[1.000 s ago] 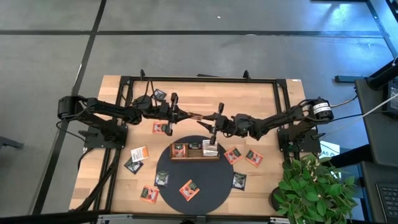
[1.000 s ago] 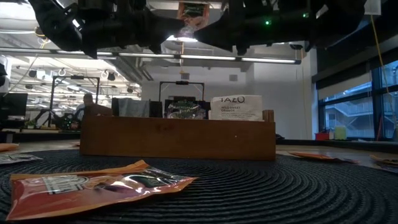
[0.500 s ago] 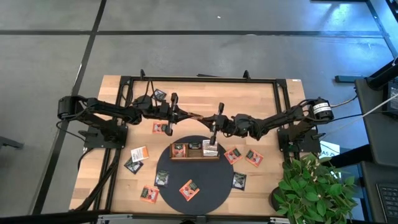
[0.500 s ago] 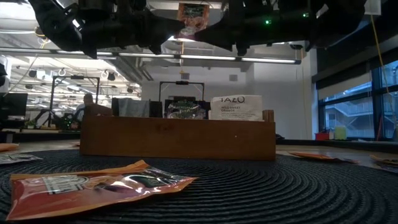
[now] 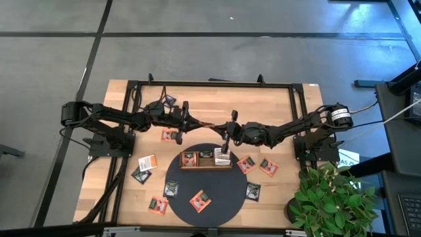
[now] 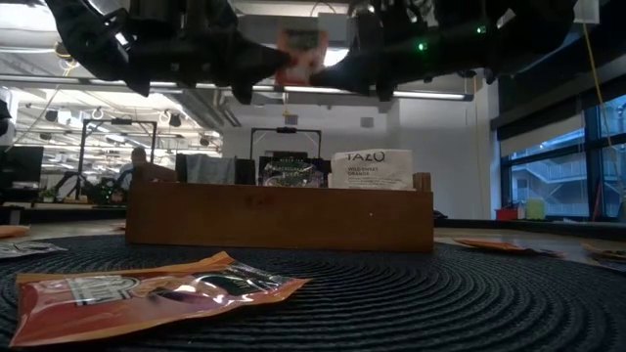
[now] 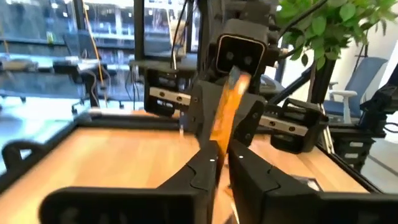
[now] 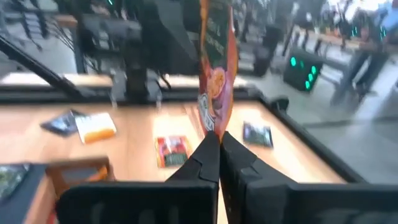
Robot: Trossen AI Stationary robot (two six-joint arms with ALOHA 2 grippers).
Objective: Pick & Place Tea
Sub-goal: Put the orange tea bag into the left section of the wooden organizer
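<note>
since a second ago the orange-red tea sachet (image 6: 299, 51) has come lower in the low view, and the two grippers have drawn in around it above the far side of the table. the right gripper (image 8: 214, 138), open then, is now pinched shut on one edge of the sachet, which stands upright between its fingertips in the right wrist view. the left gripper (image 7: 219, 160) sits at the opposite edge; its jaws look only slightly parted, and whether they are gripping the sachet or letting go cannot be told from the blurred left wrist view. this reads as a handover in mid-air, with the sachet passing to the right arm, which is nearer the white-sachet end of the tray.

the sachet hangs between the arms, just beyond the far rim of the round dark mat (image 5: 227, 194) and behind the wooden three-compartment tray (image 5: 206, 164), which sits on the mat's far part. the tray already holds sachets, a white one (image 6: 371, 168) at its right end and darker ones beside it. loose sachets lie around: an orange-red one (image 5: 200, 200) on the near part of the mat, others on the bare table (image 5: 289, 105) to left and right, and a potted plant (image 5: 329, 201) at the near right corner. nothing stands between the held sachet and the tray.
</note>
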